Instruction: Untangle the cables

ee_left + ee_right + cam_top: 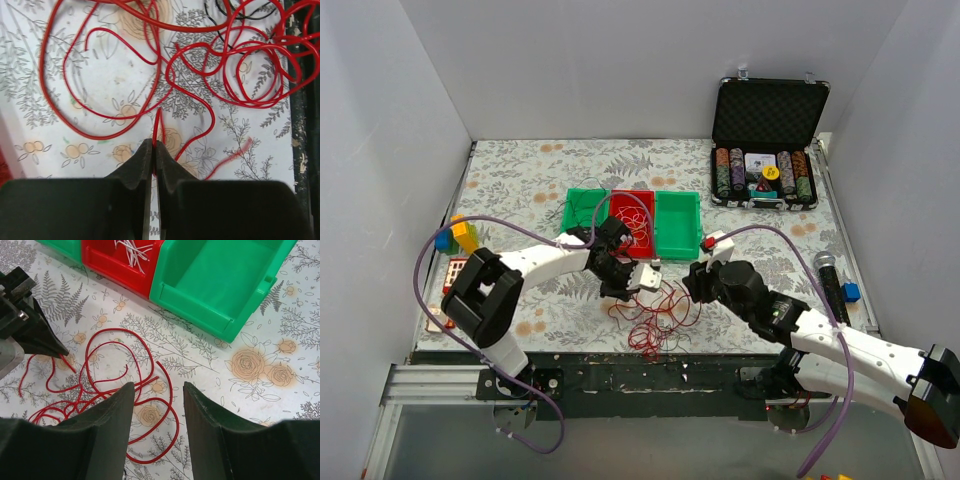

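Cables (158, 122) pinched by left gripper (153, 143), angled downward.

Floral-print table (510, 180), red cables (655, 312) near front edge, green and red bins (677, 222), open chip case (770, 105), microphone (831, 288)

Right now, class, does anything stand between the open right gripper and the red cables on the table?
Nothing visible does. The right gripper hangs open directly over the red cables, with no object between. The left gripper, shut on one strand, sits off to the side.
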{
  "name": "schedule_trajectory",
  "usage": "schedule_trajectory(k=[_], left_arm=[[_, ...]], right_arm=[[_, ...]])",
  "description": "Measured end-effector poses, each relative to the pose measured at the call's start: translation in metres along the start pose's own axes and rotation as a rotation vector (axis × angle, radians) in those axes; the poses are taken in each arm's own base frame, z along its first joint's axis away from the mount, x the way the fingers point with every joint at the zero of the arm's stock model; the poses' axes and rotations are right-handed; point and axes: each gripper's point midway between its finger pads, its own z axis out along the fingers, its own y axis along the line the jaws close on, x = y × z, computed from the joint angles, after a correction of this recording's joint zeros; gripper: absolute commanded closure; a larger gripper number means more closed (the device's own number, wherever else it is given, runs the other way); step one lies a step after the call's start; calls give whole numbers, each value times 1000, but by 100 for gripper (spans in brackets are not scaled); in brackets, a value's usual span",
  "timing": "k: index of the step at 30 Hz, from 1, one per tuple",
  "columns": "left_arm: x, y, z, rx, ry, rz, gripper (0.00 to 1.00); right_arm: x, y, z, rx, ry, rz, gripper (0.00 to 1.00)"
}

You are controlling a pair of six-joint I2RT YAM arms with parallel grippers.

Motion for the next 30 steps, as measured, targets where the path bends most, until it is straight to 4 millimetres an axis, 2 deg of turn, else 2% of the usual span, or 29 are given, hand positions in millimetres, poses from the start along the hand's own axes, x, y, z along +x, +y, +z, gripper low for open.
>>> schedule_trajectory(k=[4, 7, 10, 14, 16, 18, 23, 30], left_arm=[[-11, 12, -13, -75, -10, 17, 100], [-42, 24, -45, -186, -74, 77, 100], [-95, 29, -102, -357, -203, 202, 100], [-162, 13, -186, -570, -386, 409, 100], [-184, 5, -216, -634, -444, 484, 100], [-202, 2, -237, -675, -481, 531, 100], [-225, 16, -260, -751, -524, 566, 100], [-245, 28, -279, -821, -573, 588, 100]], right_arm=[[-1, 2, 0, -8, -3, 0, 42], [-5, 6, -1, -29, -7, -3, 37], [-20, 12, -2, -50, -38, -7, 34], [-44, 20, -2, -77, -96, -8, 31], [-54, 25, -3, -99, -118, -8, 28], [-63, 32, -4, -129, -142, -9, 25], [-87, 51, -9, -227, -216, -9, 14], [-120, 80, -22, -377, -334, -28, 11]])
